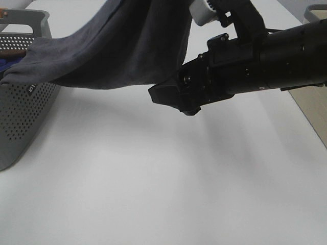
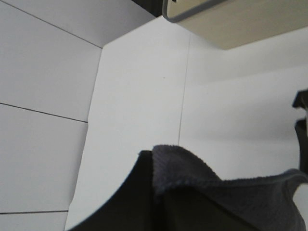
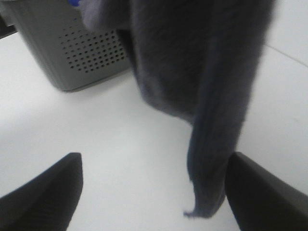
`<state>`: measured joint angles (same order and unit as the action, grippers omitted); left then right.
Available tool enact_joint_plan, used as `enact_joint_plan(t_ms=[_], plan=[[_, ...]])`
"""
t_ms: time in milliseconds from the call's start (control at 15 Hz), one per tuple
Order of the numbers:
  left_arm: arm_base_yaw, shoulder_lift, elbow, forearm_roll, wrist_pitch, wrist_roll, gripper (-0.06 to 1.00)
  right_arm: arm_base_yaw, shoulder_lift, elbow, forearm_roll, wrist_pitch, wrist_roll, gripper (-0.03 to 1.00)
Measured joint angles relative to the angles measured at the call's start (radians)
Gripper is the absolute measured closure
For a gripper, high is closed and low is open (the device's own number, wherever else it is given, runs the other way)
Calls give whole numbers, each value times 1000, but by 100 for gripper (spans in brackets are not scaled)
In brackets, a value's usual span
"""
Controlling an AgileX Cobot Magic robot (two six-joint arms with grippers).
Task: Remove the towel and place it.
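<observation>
The towel [image 1: 127, 46], a dark charcoal terry cloth, hangs in the air above a white table [image 1: 153, 178]. One end trails over the rim of a grey perforated basket [image 1: 23, 117]. From there the cloth rises to the left gripper [image 2: 159, 192], which is out of sight in the high view. In the left wrist view, a fold of towel pokes out from between the dark jaws, so that gripper appears to be clenched on the cloth.

The right gripper [image 3: 155, 163] reaches in from the opposite side with its jaws spread wide and holding nothing. The towel's free end hangs straight ahead of these jaws as a long strip running top to bottom. Its lowest corner dangles closer to one finger [image 3: 269, 192] than to the other, and it is between the fingers. The basket lies beyond the cloth.

The right arm is the nearer one to this loose end. Taking hold of it would likely mean moving forward and centring on the strip.
</observation>
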<state>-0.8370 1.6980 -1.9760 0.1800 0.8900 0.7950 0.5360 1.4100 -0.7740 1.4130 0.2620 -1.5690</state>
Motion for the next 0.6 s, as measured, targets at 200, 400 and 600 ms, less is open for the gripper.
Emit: enact_joint_plan(t_ms=[200,400,600], plan=[[3,0,0,-5,33,-3,94,0,-25,0,1,-8,3,19],[3,0,0,-32,25,-3,94,0,11,0,1,7,3,19],[3,0,0,-31,25,-28,94,0,19,20,0,9,5,20]])
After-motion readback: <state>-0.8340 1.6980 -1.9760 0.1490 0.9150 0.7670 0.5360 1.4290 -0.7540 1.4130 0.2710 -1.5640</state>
